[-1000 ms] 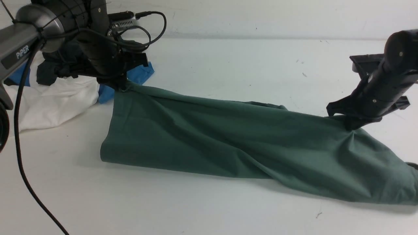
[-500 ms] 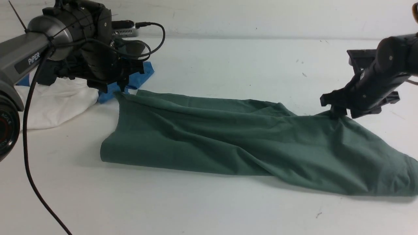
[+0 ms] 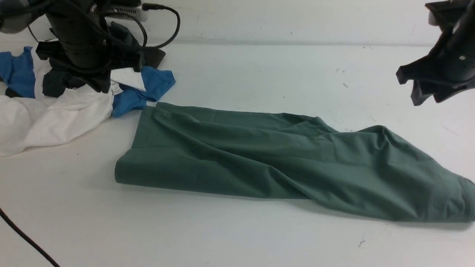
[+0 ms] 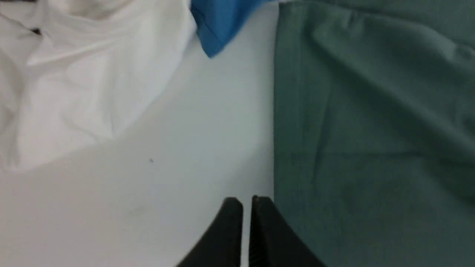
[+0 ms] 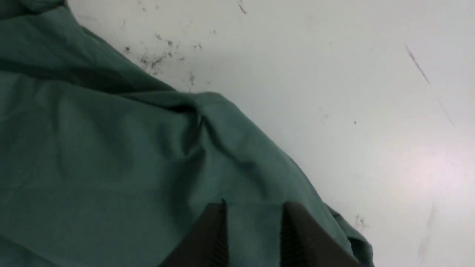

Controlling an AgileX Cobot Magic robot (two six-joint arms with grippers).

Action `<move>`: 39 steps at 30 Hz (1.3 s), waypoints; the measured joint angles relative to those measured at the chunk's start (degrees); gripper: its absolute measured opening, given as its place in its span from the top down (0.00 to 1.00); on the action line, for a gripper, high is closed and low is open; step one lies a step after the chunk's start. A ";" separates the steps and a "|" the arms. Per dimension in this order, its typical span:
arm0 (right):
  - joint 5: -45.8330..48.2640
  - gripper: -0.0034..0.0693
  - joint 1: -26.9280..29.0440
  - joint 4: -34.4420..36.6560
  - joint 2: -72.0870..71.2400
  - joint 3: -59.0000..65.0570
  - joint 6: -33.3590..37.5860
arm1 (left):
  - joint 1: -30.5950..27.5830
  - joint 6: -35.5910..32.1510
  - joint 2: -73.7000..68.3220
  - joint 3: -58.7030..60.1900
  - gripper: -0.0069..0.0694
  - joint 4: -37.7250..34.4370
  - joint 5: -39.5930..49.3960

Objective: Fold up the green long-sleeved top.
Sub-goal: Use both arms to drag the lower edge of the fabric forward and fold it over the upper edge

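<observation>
Two claws empty: left gripper (image 4: pixel 246 202) pinched closed, nothing between; right gripper (image 5: pixel 254 207) jaws apart, raised clear. We see green long-sleeved top (image 3: pixel 282 159) doubled over, lengthwise on table (image 3: pixel 237 241), near white garment (image 3: pixel 55 118). We judge cloth soft, light, limp; we would pinch end corners through all layers.

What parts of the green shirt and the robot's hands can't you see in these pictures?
The green top: sleeves, neck and any logo are folded out of sight in every view; the front view's right edge clips its end.
The left gripper: in the front view its arm is cut off by the left edge.
The right gripper: the front view's right edge cuts off its arm.
</observation>
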State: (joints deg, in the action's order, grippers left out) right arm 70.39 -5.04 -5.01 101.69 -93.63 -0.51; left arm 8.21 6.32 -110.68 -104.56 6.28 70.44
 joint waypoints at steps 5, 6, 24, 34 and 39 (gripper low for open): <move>0.35 0.95 0.76 0.03 -8.57 11.64 0.02 | -0.04 -1.67 4.05 11.23 0.91 -5.05 0.20; 0.60 0.96 1.00 0.52 -10.65 13.78 0.02 | -0.04 -2.02 4.31 12.91 0.91 -5.80 0.25; -0.61 0.97 1.14 9.34 -14.83 19.79 0.50 | -0.04 -3.06 -3.97 15.67 0.17 -7.53 -5.15; 0.14 0.97 1.14 9.41 -14.83 19.79 2.87 | -0.04 -8.58 -7.92 15.67 0.42 -10.81 -7.04; 0.31 0.97 1.28 8.15 -14.83 19.86 3.29 | -0.04 -12.02 -9.56 15.62 0.84 -10.70 -5.28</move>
State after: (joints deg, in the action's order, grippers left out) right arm 70.70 -3.76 3.14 86.87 -73.77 2.79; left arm 8.17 -5.70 -120.25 -88.95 -4.42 65.16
